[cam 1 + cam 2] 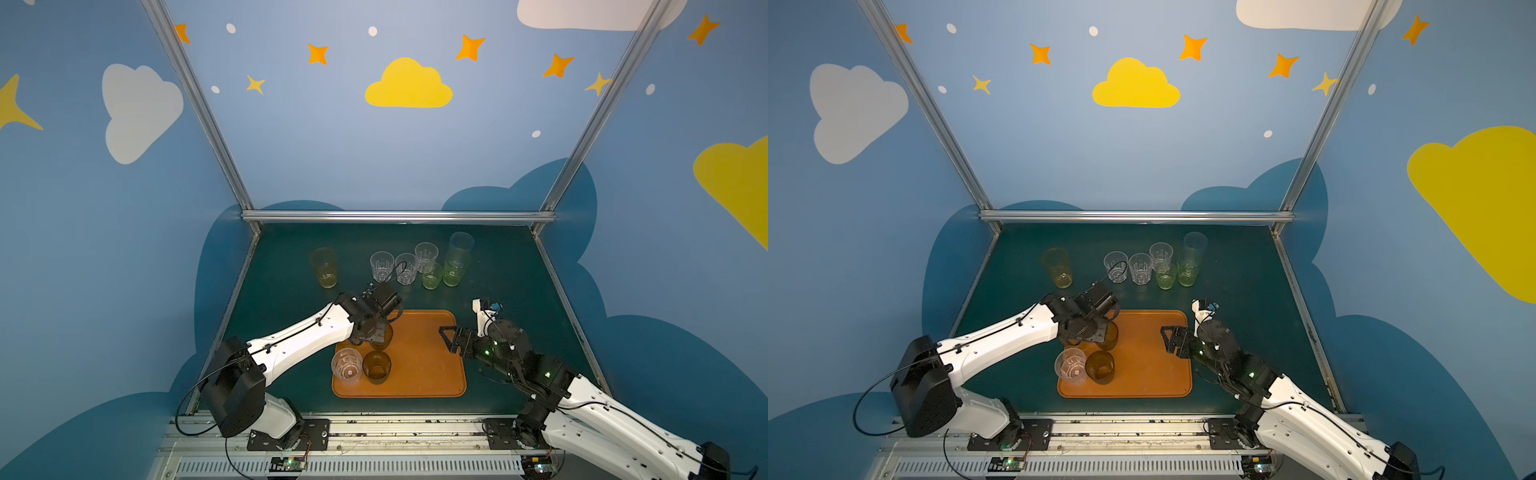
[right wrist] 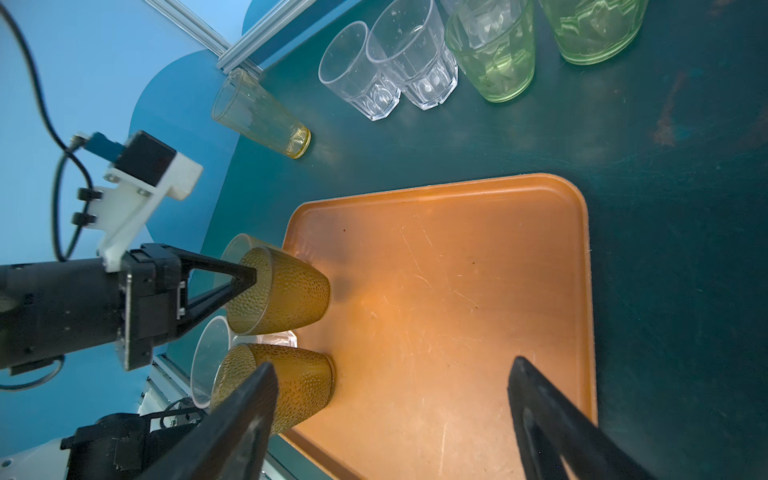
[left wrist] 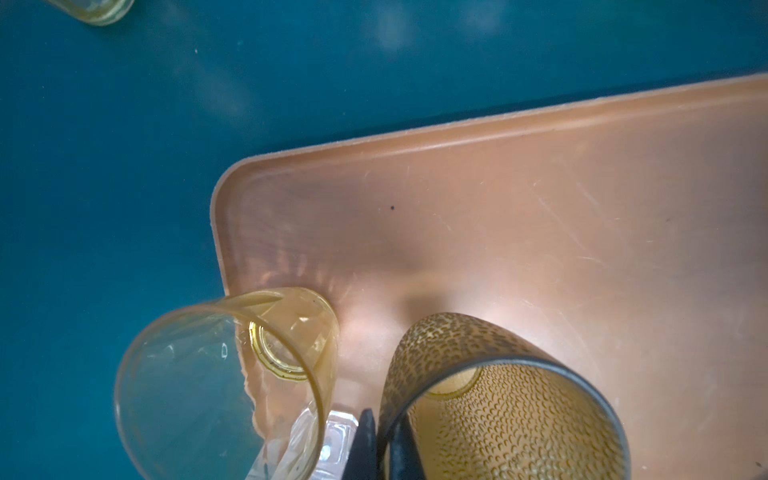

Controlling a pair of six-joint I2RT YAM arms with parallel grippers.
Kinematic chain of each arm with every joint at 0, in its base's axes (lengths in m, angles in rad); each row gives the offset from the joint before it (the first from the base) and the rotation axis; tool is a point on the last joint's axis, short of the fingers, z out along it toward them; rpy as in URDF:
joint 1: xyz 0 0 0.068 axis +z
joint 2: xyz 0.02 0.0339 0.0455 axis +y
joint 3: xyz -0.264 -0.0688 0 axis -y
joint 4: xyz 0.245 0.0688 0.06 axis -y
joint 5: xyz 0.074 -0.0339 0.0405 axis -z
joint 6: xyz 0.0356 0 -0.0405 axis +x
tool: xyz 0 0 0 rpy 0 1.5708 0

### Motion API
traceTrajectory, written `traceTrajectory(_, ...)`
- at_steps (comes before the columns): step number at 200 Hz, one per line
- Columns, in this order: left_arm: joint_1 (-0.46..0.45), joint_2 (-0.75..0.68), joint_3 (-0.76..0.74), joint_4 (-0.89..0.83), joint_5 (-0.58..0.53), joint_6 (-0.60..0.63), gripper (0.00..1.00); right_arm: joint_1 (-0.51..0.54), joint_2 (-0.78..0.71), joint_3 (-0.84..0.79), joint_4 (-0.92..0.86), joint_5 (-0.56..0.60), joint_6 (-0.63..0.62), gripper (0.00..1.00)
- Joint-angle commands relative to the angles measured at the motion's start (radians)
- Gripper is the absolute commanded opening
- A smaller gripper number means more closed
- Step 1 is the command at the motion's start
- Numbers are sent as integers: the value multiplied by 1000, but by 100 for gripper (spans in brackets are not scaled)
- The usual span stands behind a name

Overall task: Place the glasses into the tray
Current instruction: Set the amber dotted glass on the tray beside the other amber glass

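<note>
The left pincer (image 2: 249, 277) pinches the rim of a dimpled brown glass (image 2: 291, 297) at the far left corner of the tray (image 1: 428, 365); the right pincer (image 1: 445, 340) gapes empty by the tray's right edge. We judge the glass light, stiff and slippery: a rim hold suits.

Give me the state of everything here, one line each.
Left gripper: shut on held brown glass.
Held brown glass: upright over tray.
Right gripper: open, empty, above tray.
Second brown glass: upright in tray.
Clear glass: upright in tray.
Pale amber glass: upright at tray edge.
Seven table glasses: upright, outside tray.
</note>
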Motion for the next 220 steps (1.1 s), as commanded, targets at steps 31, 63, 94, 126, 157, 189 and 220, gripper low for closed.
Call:
traceTrajectory(31, -8, 15, -7, -13, -44, -19, 4, -9, -3, -6, 5, 8, 3, 86)
traceTrajectory(63, -11, 22, -9, -12, -49, -23, 4, -10, 1, -7, 5, 7, 5, 86)
traceTrajectory(94, -14, 30, -10, -10, -51, -24, 4, -13, 1, -9, 5, 9, 7, 86)
traceTrajectory(126, -18, 40, -9, -9, -53, -28, 5, -15, 0, -10, 5, 8, 9, 86)
traceTrajectory(157, -20, 58, 1, -11, -49, -35, 11, -19, 0, -10, 5, 6, 10, 86)
traceTrajectory(189, -23, 55, 6, -11, -53, -37, 14, -21, -5, -12, 5, 4, 10, 86)
traceTrajectory(220, -25, 36, 9, -9, -57, -36, 20, -23, -3, -15, 4, 4, 13, 86)
